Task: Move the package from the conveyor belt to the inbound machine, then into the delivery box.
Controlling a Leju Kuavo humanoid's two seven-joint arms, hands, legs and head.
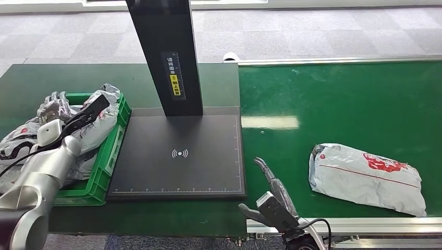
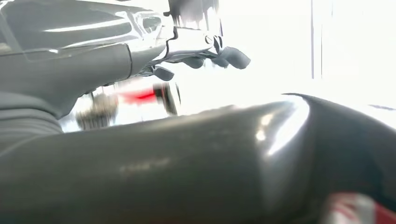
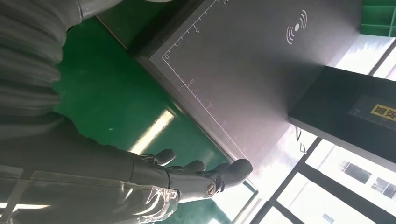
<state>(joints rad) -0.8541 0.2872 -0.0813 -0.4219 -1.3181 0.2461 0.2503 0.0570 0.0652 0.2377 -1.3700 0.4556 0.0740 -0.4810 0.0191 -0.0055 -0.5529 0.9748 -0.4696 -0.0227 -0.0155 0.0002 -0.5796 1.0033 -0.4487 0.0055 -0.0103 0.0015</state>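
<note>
A grey-white package [image 1: 365,177] with red print lies flat on the green conveyor belt [image 1: 339,104], near its front right. My right hand [image 1: 273,200] hovers open at the belt's near edge, left of the package and apart from it, fingers stretched forward; the right wrist view shows this hand [image 3: 187,179] empty beside the black platform [image 3: 243,60]. The inbound machine's black platform [image 1: 177,156] carries nothing. My left hand [image 1: 53,103] is spread over silvery packages [image 1: 99,122] in the green delivery box [image 1: 107,161]. In the blurred left wrist view its fingers [image 2: 229,55] are apart.
The machine's black post [image 1: 167,52] rises from the back of the platform. Several packages bulge over the box's left side [image 1: 15,143]. A metal rail [image 1: 365,225] runs along the belt's front edge. Grey carpet [image 1: 312,31] lies beyond the table.
</note>
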